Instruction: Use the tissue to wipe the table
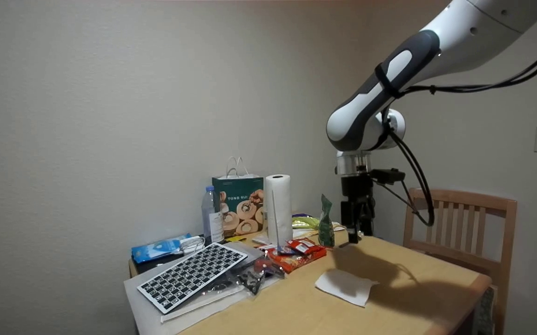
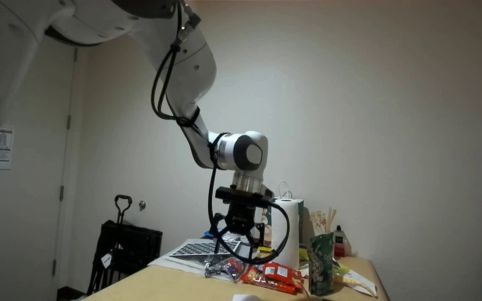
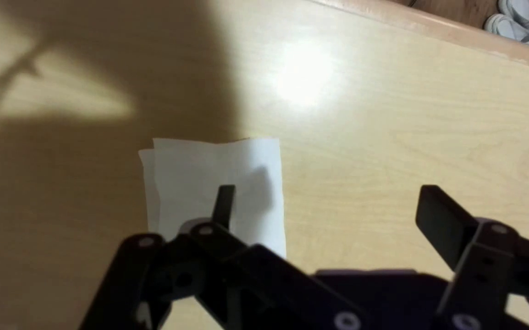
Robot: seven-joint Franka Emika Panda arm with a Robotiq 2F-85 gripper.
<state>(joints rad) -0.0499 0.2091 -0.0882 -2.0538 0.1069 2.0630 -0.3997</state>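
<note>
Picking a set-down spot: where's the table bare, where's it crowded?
Bare table: from the tissue toward the chair, partly shadowed; also between the tissue and the clear bag. Crowded: around the paper roll (bottle, shopping bag, red packets, green pouch) and around the checkered board. The open tool hangs above the table; I'd reach around it.

Smooth, rounded white arm [image 1: 450, 51] here, small dark round recesses [image 1: 473, 31] dotting it! A curving dark grey panel [image 1: 419, 51] frames a white oval inset [image 1: 399, 63]; a snug black strap [image 1: 386, 83] crosses it, looping black cables [image 1: 475, 88] close by, cinched with a little black tie [image 1: 432, 89]. Further down, there's a shiny silver collar [image 2: 247, 182], a black bar-shaped housing [image 2: 243, 196], then the black gripper [image 3: 332, 215]: blocky fingertips [image 3: 441, 224], hinged links [image 3: 287, 284], pale round screw heads [image 3: 347, 320] catching the light!
</note>
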